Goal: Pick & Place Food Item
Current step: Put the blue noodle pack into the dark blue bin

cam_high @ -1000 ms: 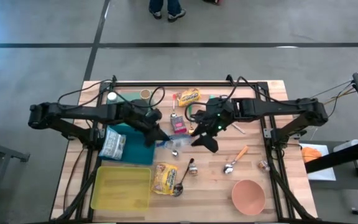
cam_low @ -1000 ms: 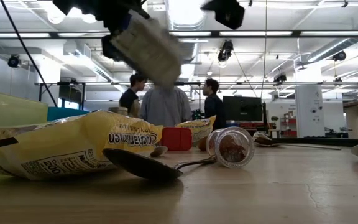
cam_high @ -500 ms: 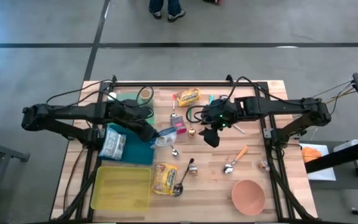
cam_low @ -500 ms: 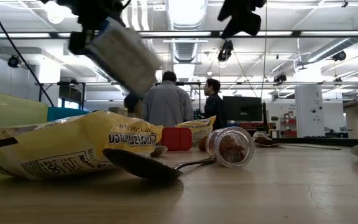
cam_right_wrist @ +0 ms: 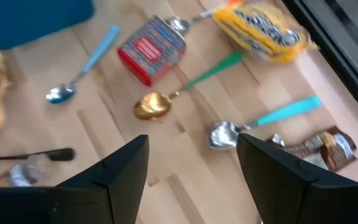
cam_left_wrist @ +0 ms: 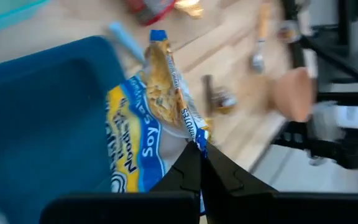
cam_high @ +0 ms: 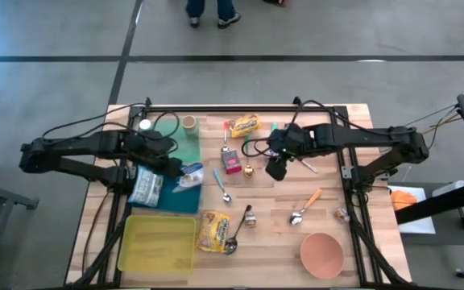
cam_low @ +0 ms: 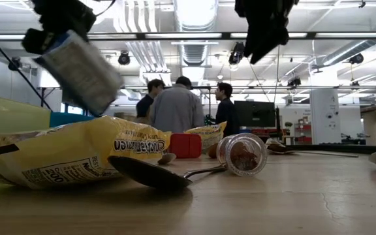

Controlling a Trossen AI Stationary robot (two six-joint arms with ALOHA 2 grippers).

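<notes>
The left gripper (cam_high: 177, 171), pinched shut on 1 end of the noodle packet (cam_high: 189, 175), holds it hanging lengthwise over the blue bin's (cam_high: 167, 201) inner edge, so release lies directly below.

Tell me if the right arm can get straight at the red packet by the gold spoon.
Probably yes. The right gripper hangs open, empty, just beside the red packet, with only the flat gold spoon between. The left gripper, shut on a noodle packet, is away over the blue bin.
</notes>
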